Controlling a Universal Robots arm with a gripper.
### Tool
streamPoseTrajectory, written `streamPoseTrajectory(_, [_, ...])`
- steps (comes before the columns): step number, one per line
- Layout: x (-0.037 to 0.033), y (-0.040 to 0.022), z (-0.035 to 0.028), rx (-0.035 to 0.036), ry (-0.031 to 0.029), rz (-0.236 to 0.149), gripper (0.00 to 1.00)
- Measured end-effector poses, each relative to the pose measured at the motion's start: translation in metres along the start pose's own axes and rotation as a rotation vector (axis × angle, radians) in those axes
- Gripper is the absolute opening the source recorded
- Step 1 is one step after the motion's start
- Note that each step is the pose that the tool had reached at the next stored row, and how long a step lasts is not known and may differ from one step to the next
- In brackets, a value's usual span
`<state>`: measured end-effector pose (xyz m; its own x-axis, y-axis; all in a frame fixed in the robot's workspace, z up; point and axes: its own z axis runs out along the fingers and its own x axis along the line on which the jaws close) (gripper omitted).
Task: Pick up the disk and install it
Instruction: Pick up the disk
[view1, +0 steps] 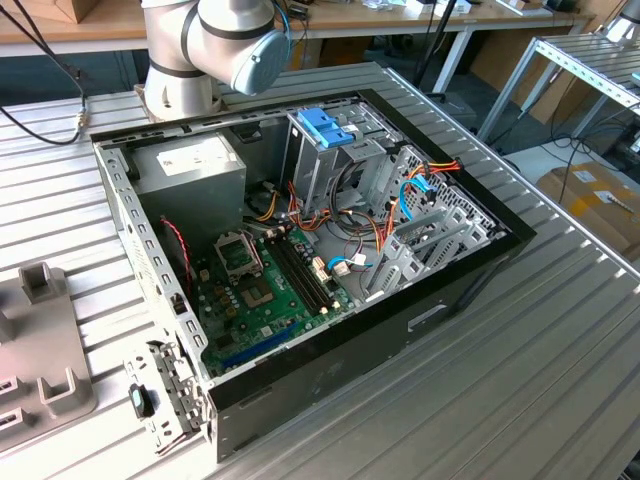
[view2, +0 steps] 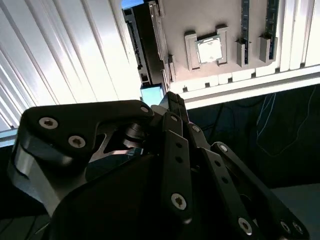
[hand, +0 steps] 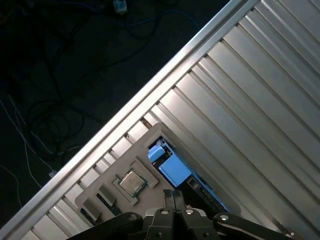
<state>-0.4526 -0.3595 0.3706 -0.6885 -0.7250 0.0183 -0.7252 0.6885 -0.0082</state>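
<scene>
The disk (hand: 172, 169) stands on edge in a slot of the grey holder tray (hand: 100, 197), beside a processor chip (hand: 132, 182), probably so that its blue-railed edge is offered for a grasp. The gripper (hand: 173, 196) hovers just beside the disk, fingers drawn together on nothing. The computer case (view1: 330, 370) lies open.
</scene>
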Motion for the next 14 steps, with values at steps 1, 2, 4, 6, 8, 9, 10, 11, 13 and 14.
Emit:
streamPoseTrajectory(1, [-0.0001, 0.0, 0.0001, 0.0007, -0.0003, -0.036, 0.11])
streamPoseTrajectory(2, [-0.0001, 0.0001, 0.0001, 0.0013, -0.0006, -0.066, 0.11])
streamPoseTrajectory(4, [-0.0001, 0.0001, 0.0003, 0.002, -0.0009, -0.105, 0.11])
streamPoseTrajectory(6, [-0.0002, 0.0001, 0.0004, 0.003, -0.0015, -0.152, 0.11])
streamPoseTrajectory(8, [-0.0002, 0.0002, 0.0005, 0.0035, -0.0018, -0.181, 0.11])
streamPoseTrajectory(9, [-0.0002, 0.0002, 0.0006, 0.0039, -0.0019, -0.197, 0.11])
streamPoseTrajectory(10, [-0.0002, 0.0002, 0.0006, 0.0042, -0.002, -0.216, 0.11])
streamPoseTrajectory(11, [-0.0002, 0.0002, 0.0006, 0.0045, -0.0022, -0.232, 0.11])
streamPoseTrajectory(13, [-0.0002, 0.0002, 0.0008, 0.0057, -0.0028, -0.291, 0.11])
streamPoseTrajectory(14, [-0.0003, 0.0002, 0.0008, 0.006, -0.003, -0.31, 0.11])
